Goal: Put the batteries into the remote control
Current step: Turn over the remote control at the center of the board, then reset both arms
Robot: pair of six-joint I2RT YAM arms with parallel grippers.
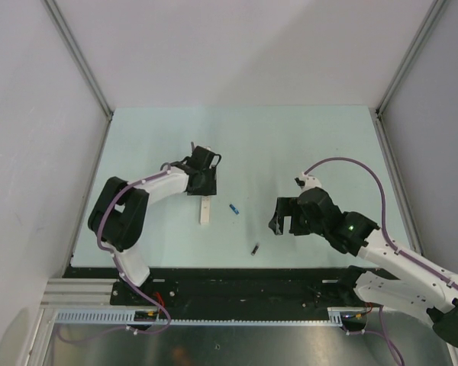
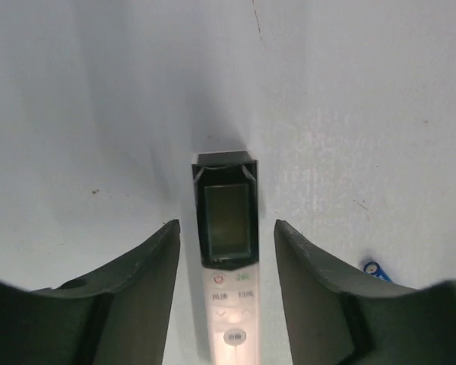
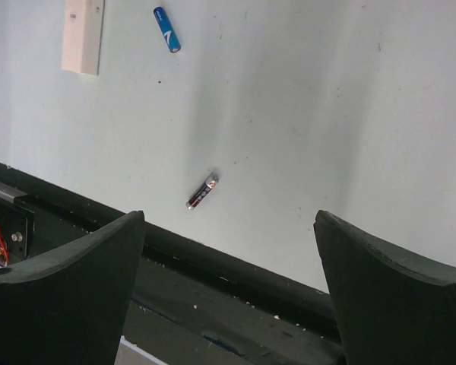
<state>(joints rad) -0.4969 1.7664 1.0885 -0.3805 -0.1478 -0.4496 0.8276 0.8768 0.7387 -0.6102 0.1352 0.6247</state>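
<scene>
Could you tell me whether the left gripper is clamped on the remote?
No, the left gripper is open, with gaps either side of the remote.

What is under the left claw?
The white remote lies face up on the table, between the fingers of the open left claw. Its screen and buttons show. Its underside is hidden, and its near end runs out of the wrist view.

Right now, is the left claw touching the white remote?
Apart. The left wrist view shows the open left claw straddling the remote control, a strip of bare table between it and each finger.
</scene>
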